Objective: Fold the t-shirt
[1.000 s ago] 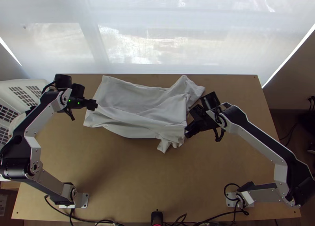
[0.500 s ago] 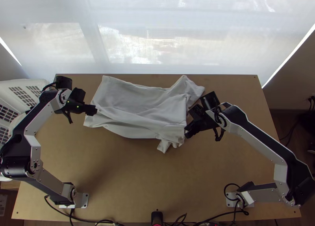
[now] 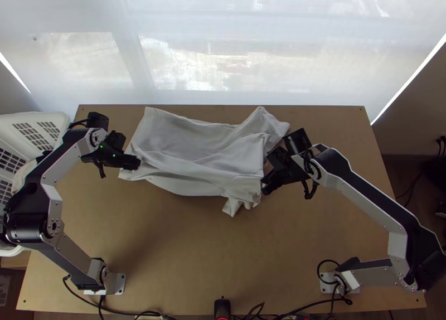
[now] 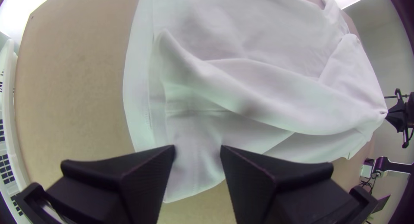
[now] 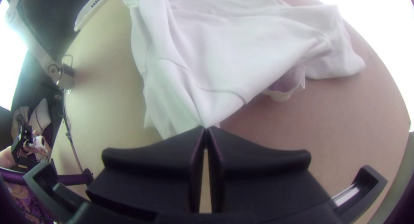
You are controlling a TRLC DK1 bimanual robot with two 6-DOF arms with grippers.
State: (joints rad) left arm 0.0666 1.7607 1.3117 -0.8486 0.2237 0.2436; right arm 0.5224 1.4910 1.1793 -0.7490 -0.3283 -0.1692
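The white t-shirt (image 3: 195, 153) lies across the far part of the table, partly folded over itself, with diagonal folds and a bunched right end. At its left edge is my left gripper (image 3: 137, 163), over the cloth. In the left wrist view, the left gripper (image 4: 197, 153) stands open above a layered corner of the t-shirt (image 4: 189, 129). My right gripper (image 3: 264, 188) is at the shirt's near right corner. The right wrist view has the right gripper (image 5: 205, 131) shut on a pinched point of the t-shirt (image 5: 224, 56), which fans out from the fingertips.
A white slatted basket (image 3: 42, 119) stands at the table's left edge. Bare tabletop (image 3: 206, 253) lies between the shirt and the arm bases. Cables (image 3: 150, 313) run along the near edge, around a small black device (image 3: 222, 308).
My left gripper has shifted slightly toward the near side, along the shirt's left edge. The right gripper and the shirt have stayed nearly as they were.
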